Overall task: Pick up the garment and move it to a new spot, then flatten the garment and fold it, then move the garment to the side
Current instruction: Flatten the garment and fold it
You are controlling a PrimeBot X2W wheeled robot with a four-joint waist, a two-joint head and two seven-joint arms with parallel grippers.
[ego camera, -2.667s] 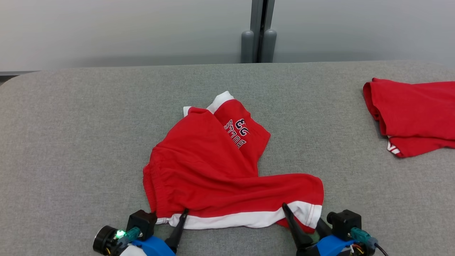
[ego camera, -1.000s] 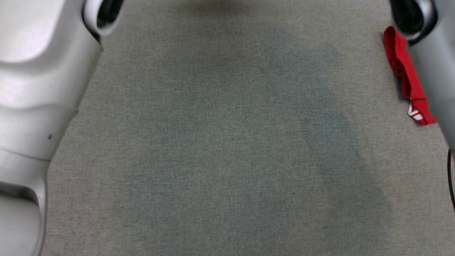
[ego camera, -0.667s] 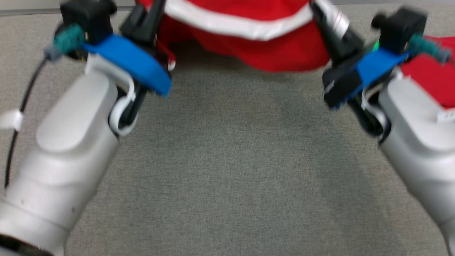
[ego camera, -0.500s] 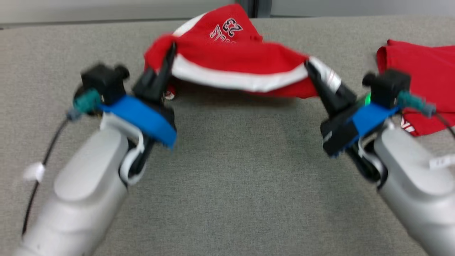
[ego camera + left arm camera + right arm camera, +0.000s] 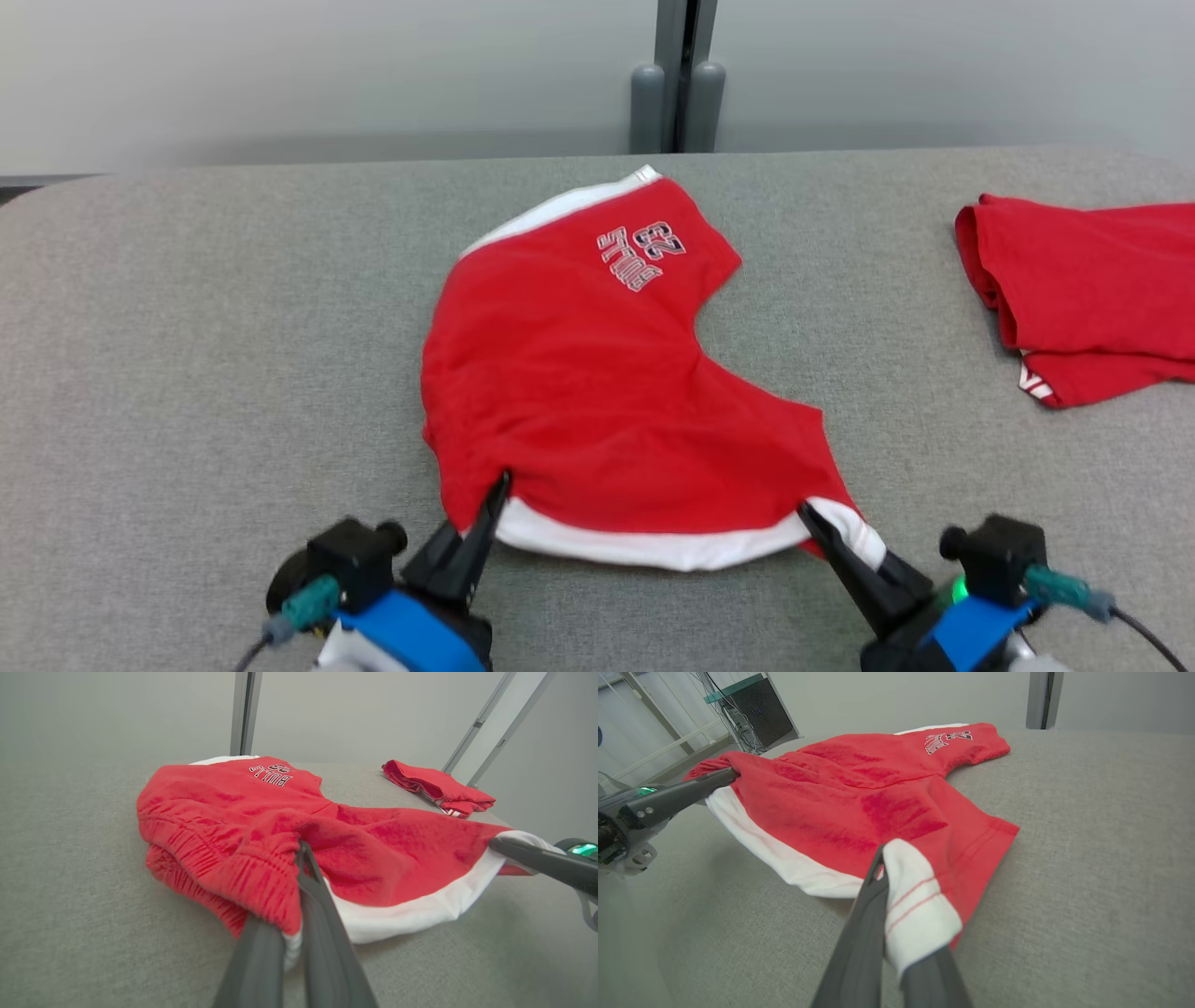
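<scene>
Your left tool (image 5: 502, 481) and right tool (image 5: 805, 511) each pinch the red shorts (image 5: 597, 392) at the near edge; pull unevenly and the cloth may bunch or slip free.

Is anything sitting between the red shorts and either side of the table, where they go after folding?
On the right, yes: a second red garment lies at the right end of the table, apart from the shorts. To the left of them, nothing visible lies on the grey surface.
</scene>
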